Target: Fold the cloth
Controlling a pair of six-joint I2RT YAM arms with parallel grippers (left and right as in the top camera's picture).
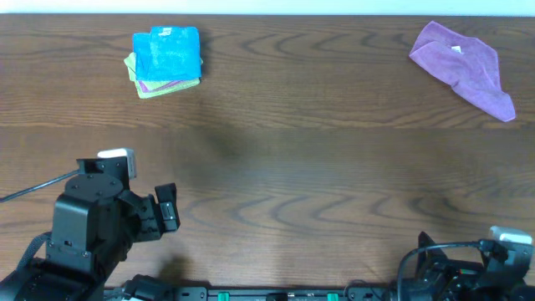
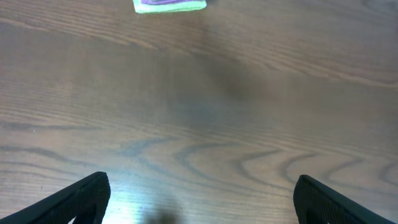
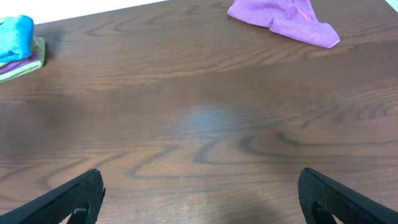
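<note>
The sky-blue cloth [image 1: 167, 52] lies folded on top of a small stack at the table's far left, with its white tag at the far edge. It also shows at the left edge of the right wrist view [image 3: 15, 37]. My left gripper [image 1: 167, 209] is open and empty near the front left, well short of the stack; its two fingers frame bare wood in the left wrist view [image 2: 202, 199]. My right gripper [image 1: 426, 251] is open and empty at the front right, over bare wood in the right wrist view [image 3: 199, 193].
Under the blue cloth lie a folded purple layer and a lime-green folded cloth [image 1: 159, 88], whose edge shows in the left wrist view [image 2: 169, 5]. A crumpled purple cloth [image 1: 464, 65] lies at the far right, also in the right wrist view [image 3: 283, 18].
</note>
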